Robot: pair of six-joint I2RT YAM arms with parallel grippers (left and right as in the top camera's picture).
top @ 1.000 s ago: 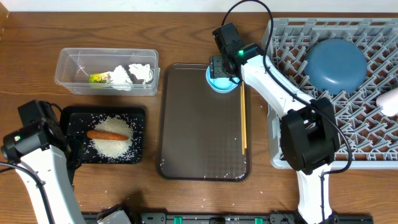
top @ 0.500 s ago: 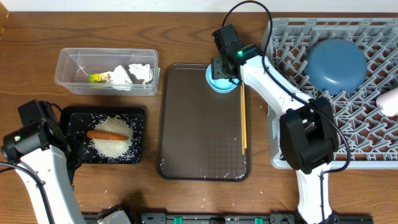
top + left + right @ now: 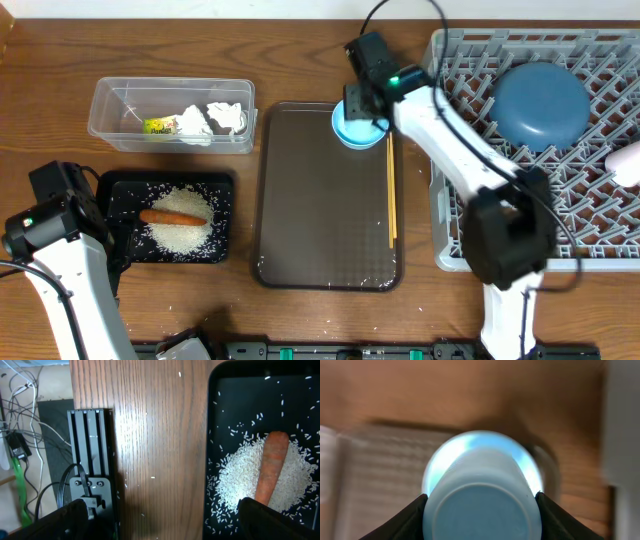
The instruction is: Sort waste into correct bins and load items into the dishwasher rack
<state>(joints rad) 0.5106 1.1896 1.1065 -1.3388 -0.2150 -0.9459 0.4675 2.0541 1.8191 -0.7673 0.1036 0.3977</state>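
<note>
My right gripper (image 3: 358,116) (image 3: 481,516) is shut on a pale-blue cup above the small light-blue bowl (image 3: 350,131) (image 3: 481,495) at the far right corner of the brown tray. The cup's base faces the wrist camera, and a dark finger (image 3: 405,521) presses each side of it. The chopsticks (image 3: 390,190) lie along the tray's right side. A dark-blue dish (image 3: 540,105) and a white cup (image 3: 628,162) sit in the grey dishwasher rack (image 3: 590,232). My left gripper (image 3: 72,190) (image 3: 162,522) is open over bare wood, left of the black tray (image 3: 226,186) (image 3: 212,435) holding rice (image 3: 182,234) and a carrot (image 3: 172,216) (image 3: 270,470).
The clear tub (image 3: 108,96) at the back left holds crumpled tissues (image 3: 226,115) and a yellow-green wrapper (image 3: 158,125). The brown serving tray (image 3: 320,220) lies mid-table. A black mount (image 3: 90,460) and cables sit beyond the table's left edge.
The right jaws have narrowed onto the pale-blue cup. That arm has lifted a little with it. The left arm has not moved.
</note>
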